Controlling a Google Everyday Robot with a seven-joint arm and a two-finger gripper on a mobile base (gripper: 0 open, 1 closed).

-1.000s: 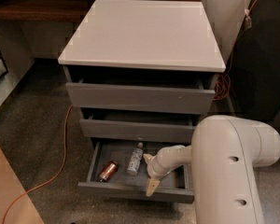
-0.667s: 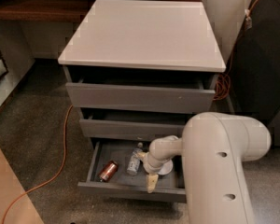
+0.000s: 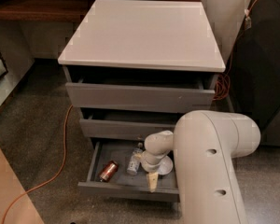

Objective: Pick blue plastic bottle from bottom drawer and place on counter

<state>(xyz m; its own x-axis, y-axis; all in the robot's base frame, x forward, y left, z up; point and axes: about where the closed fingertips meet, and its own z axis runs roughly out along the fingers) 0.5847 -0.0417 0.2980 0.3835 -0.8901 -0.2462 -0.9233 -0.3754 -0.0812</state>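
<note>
The bottom drawer (image 3: 126, 188) is pulled open below two other grey drawers. In it lies the blue plastic bottle (image 3: 135, 161), slim and clear with a pale label, tilted. A copper-red can (image 3: 108, 171) lies to its left. A white round bowl (image 3: 164, 166) sits to its right, partly hidden by the arm. My gripper (image 3: 151, 181) hangs over the drawer's front middle, just right of the bottle. The white counter (image 3: 142, 31) tops the cabinet and is bare.
My thick white arm (image 3: 210, 167) covers the drawer's right side. An orange cable (image 3: 60, 157) runs across the speckled floor on the left. A dark wooden shelf (image 3: 32, 8) is at the back left. A dark cabinet (image 3: 266, 55) stands on the right.
The arm has swung left across the drawer. The gripper moved from the drawer's right part toward the middle, closer to the bottle. The bottle and can have not moved.
</note>
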